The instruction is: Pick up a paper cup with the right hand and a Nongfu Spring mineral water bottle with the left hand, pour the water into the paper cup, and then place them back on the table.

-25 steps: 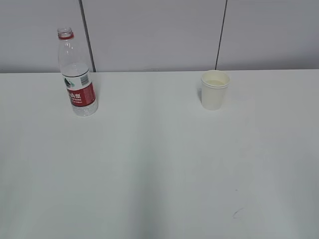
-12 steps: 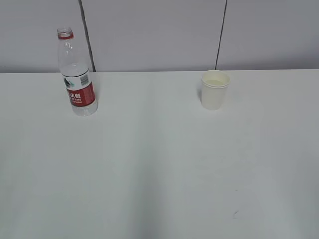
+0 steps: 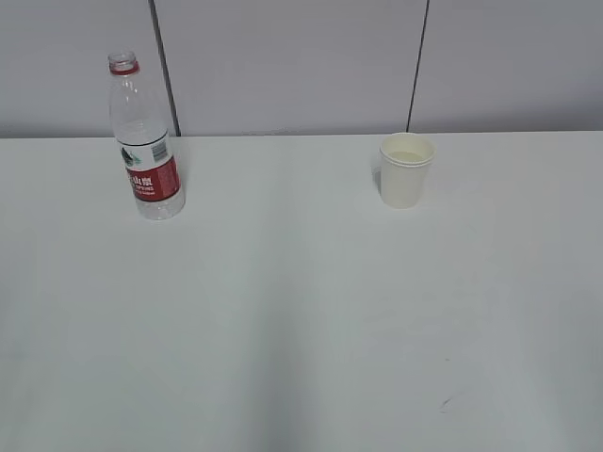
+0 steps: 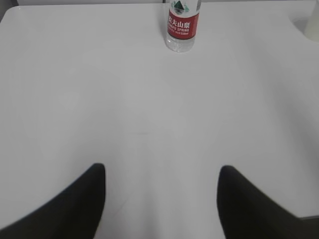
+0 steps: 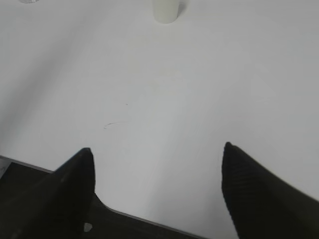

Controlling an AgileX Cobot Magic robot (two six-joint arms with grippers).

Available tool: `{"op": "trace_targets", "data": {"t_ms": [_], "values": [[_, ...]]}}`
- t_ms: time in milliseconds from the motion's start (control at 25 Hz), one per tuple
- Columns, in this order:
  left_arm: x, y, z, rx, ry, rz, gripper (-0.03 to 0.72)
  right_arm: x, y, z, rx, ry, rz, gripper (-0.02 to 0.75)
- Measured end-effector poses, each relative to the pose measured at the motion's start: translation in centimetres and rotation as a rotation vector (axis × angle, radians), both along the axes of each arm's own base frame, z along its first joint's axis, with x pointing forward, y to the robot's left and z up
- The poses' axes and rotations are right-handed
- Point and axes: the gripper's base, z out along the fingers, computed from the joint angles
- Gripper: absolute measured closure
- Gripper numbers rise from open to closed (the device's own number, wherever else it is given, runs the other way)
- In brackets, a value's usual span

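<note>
The Nongfu Spring mineral water bottle (image 3: 143, 141) stands upright at the far left of the white table (image 3: 301, 311), uncapped, with its red label facing front. Its lower part shows far ahead in the left wrist view (image 4: 182, 25). The paper cup (image 3: 406, 169) stands upright at the far right of the middle; its base shows at the top of the right wrist view (image 5: 165, 11). My left gripper (image 4: 162, 172) is open and empty over the near table. My right gripper (image 5: 157, 152) is open and empty above the table's near edge. Neither arm shows in the exterior view.
A small dark scuff mark (image 3: 445, 403) lies on the table near the front right and also shows in the right wrist view (image 5: 114, 123). A grey panelled wall (image 3: 283, 66) rises behind the table. The table's near edge (image 5: 149, 221) crosses the right wrist view.
</note>
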Motion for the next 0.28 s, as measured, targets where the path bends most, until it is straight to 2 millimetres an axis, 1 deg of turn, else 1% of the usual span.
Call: {"op": "trace_targets", "data": {"t_ms": [280], "values": [[0.00,0.00,0.00,0.000,0.000,0.004,0.249,0.00,0.00,0.00,0.000,0.000,0.000,0.148]]}}
